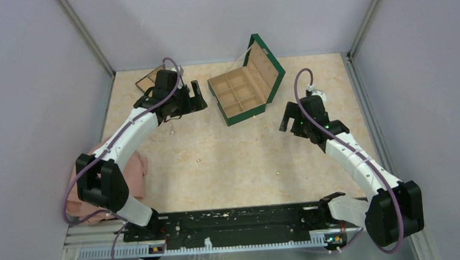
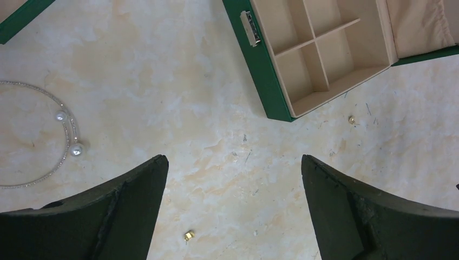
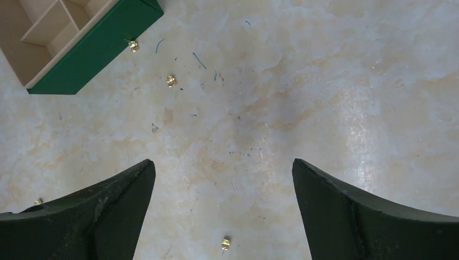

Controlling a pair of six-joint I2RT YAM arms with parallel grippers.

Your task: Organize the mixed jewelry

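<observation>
Green outside and beige within, the box stands open at the far middle of the marbled table, lid tipped back. The mixed jewelry lies scattered on the tabletop outside it. From the left wrist, a thin wiry loop carrying two pearl-like beads lies flat off to the left, a gold piece rests on the table between the fingers, and a small speck sits just beside the box's near corner. From the right wrist, a gold stud lies against or just beside the green wall, a second stud near it, a third stud low between the fingers, and a fourth stud peeks out at the left finger's edge. The left gripper hovers left of the box and the right gripper right of it, both with jaws spread wide and gripping nothing. A flat tray shows partly behind the left arm; a pink cloth lies at the table's left edge
</observation>
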